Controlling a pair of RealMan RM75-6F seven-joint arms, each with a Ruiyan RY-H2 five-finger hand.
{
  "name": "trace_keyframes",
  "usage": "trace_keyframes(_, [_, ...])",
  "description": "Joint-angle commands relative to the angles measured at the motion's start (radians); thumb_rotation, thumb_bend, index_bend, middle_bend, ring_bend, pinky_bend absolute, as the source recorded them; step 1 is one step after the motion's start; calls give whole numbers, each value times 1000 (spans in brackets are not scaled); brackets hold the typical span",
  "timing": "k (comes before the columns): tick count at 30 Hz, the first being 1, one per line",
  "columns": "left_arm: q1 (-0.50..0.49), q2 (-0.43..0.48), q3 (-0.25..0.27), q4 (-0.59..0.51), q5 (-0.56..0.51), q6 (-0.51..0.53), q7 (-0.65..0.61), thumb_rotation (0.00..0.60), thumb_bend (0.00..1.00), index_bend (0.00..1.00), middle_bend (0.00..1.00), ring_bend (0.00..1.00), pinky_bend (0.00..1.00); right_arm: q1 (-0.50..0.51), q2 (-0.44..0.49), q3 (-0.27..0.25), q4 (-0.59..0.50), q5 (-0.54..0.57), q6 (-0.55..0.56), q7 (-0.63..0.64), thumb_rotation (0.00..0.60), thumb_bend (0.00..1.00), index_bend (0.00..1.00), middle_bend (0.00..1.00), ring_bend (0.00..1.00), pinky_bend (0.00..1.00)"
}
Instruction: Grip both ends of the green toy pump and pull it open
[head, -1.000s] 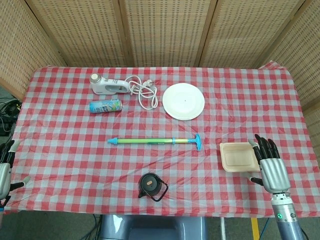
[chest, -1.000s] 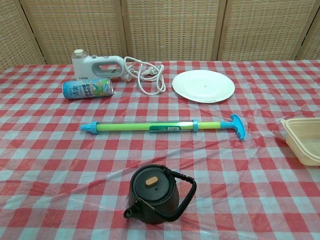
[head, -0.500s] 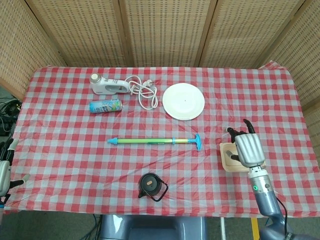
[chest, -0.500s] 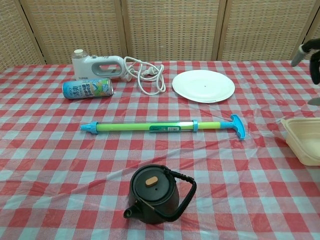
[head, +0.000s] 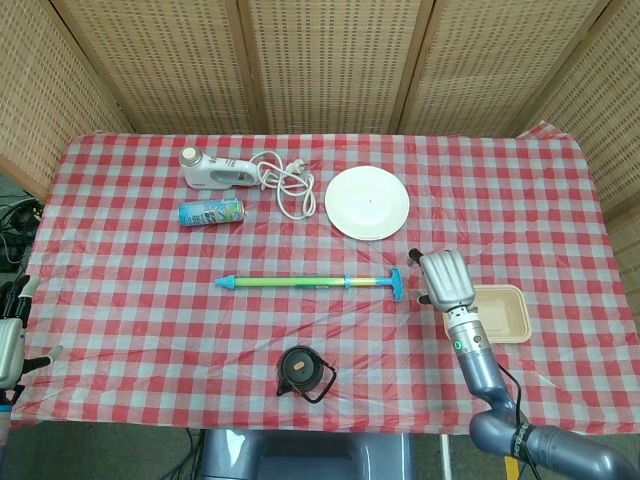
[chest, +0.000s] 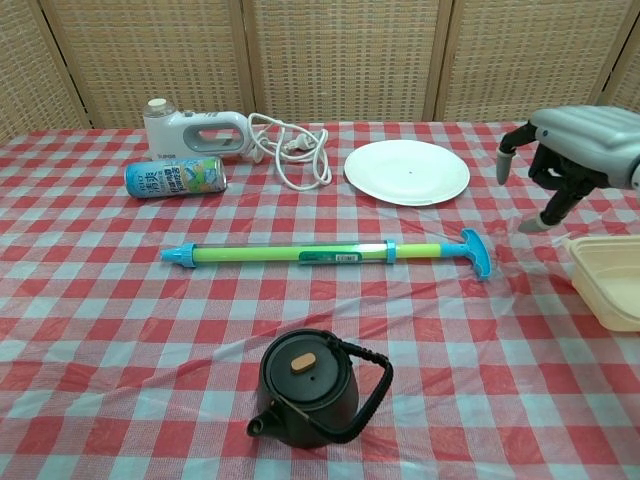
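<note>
Tabletop (head: 500, 190), red-checked cloth. Green toy pump (head: 300, 282): lies flat mid-table, nozzle toward the robot's left, blue T-handle (chest: 474, 251) toward its right, ungripped. Right hand (chest: 572, 152): near the T-handle, apart from it, fingers spread, holding nothing. Left hand (head: 10, 335): at the table edge, released, well apart. Advice: wrap the crossbar squarely; bring the left hand to the nozzle before pulling.

Left hand (head: 8, 335) — cut off at frame edge.

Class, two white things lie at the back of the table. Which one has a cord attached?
The hand mixer: its coiled cord trails right. The round white plate has none.
</note>
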Motion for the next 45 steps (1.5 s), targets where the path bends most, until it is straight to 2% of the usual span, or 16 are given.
trace_keyframes(1, [-2,-1,-1,5,-7,-8,-6,600,72,0,0,0,0,23,-23,0,17,27,-16,-27,600,281,485,1000,983,662])
trace_keyframes(15, [-14,-9,-1,16,-22,-33,-1,600,73,0,0,0,0,89,-79,19,54,119,-45,-55,600,322,496,1000,992,662])
trace_keyframes(30, [-21,-8,-6,23,-43,-51,-14,600,73,0,0,0,0,173,-212,20,201,219,-99,-62,600,355,514,1000,992,662])
trace_keyframes(45, [-29,-8,-7,35,-63,-79,-26,600,73,0,0,0,0,227,-279,15,334,280,-155,-70,600,421,510,1000,992,662])
